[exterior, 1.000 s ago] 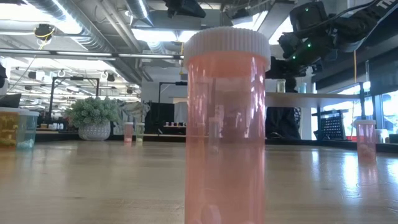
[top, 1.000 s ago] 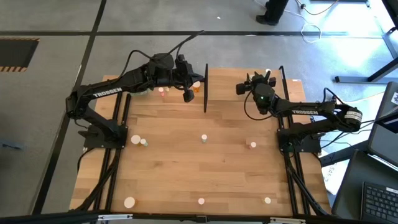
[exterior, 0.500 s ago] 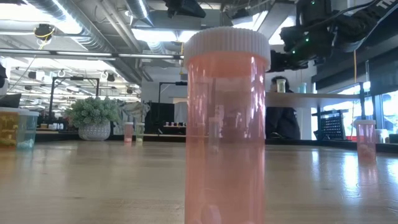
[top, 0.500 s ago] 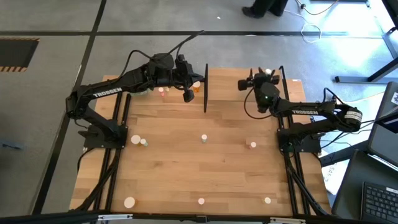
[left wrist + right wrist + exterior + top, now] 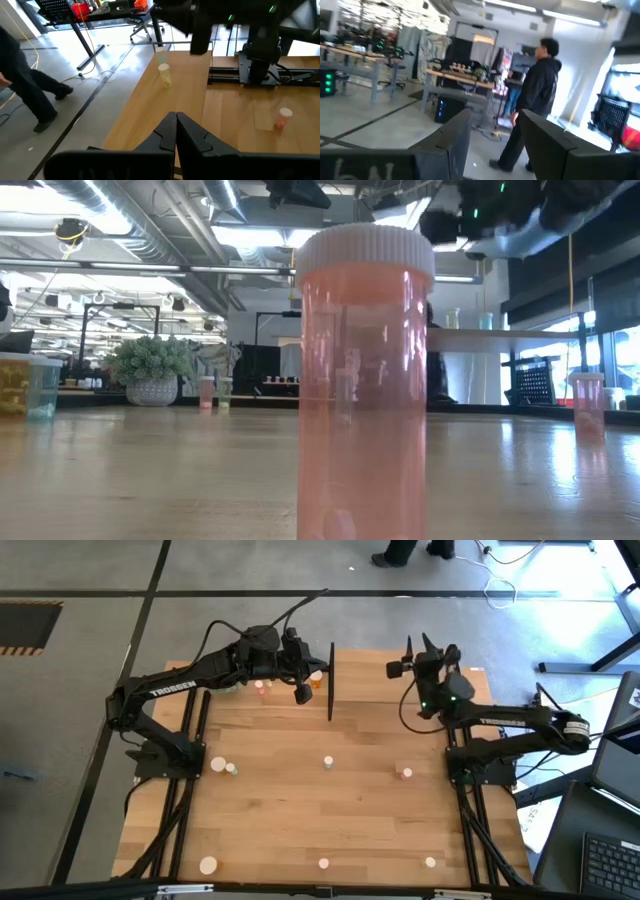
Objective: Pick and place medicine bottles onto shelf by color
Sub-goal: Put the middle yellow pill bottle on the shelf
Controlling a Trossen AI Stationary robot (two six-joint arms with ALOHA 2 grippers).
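right end effector (image 5: 418,643) beyond table's far edge (image 5: 390,649)

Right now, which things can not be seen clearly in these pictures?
- Shelf: high view shows its board along the table's far edge, partly hidden by the right arm.
- Far bottles: low view, too small to judge colour surely; the near pink bottle fills the centre.
- Right gripper: its wrist view faces the room and a person, no table.
- Left gripper: shut, holding nothing visible.
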